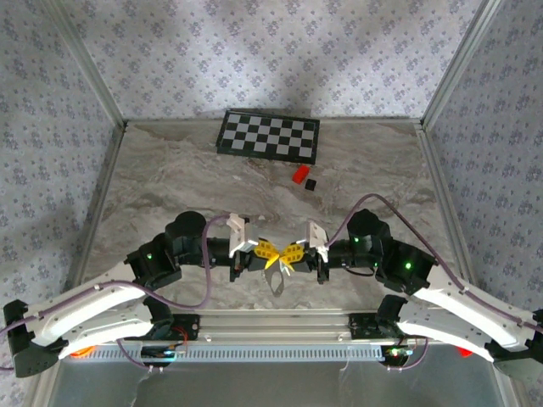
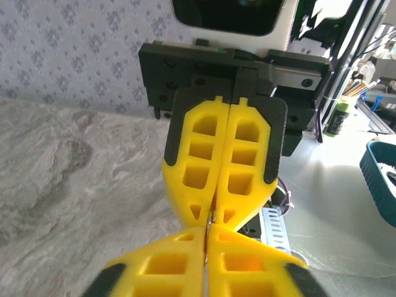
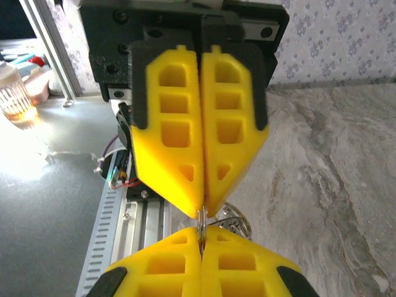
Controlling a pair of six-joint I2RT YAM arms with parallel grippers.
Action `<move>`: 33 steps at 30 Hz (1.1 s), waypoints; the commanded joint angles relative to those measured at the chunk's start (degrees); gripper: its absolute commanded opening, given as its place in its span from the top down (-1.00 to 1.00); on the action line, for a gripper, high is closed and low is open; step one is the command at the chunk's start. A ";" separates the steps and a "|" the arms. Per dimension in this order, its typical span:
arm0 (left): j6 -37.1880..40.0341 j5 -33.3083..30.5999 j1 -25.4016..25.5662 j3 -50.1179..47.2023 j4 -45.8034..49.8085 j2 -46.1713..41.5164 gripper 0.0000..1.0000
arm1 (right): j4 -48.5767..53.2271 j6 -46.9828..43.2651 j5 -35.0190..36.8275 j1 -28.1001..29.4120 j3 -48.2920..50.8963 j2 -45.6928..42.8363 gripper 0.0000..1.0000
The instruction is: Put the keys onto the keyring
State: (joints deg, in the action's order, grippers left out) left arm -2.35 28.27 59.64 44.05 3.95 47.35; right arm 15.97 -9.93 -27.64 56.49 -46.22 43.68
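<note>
My left gripper and right gripper meet tip to tip over the near middle of the table. Both pairs of yellow fingers are pressed together. The keyring is a thin wire loop bridging the small gap between the two sets of tips, and it is pinched in both. More of its wire loops hang just behind the tips. In the left wrist view a sliver of the keyring's metal shows where the tips meet. A pale flat key hangs below the grippers.
A small red block and a small black cube lie on the marble table beyond the grippers. A checkerboard mat lies at the back. Patterned walls close in three sides. A metal rail runs along the near edge.
</note>
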 commanded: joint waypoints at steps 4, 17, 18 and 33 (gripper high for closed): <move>2.87 -2.87 0.04 5.89 10.75 0.51 0.39 | 10.72 -7.15 4.23 0.08 -8.35 3.33 1.00; 4.86 -2.51 -0.01 7.54 11.44 2.91 0.34 | 19.81 -11.93 4.60 2.46 -13.35 7.20 1.00; 4.82 -2.27 0.04 7.54 10.85 3.22 0.34 | 19.65 -11.95 4.83 2.65 -13.22 7.20 1.00; 4.47 -0.86 0.04 7.26 10.10 5.25 0.48 | 16.83 -11.85 3.85 3.00 -12.67 7.14 1.00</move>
State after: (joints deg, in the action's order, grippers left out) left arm 1.69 26.81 59.64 50.11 15.27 51.99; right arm 35.05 -20.88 -22.87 59.02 -57.47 51.11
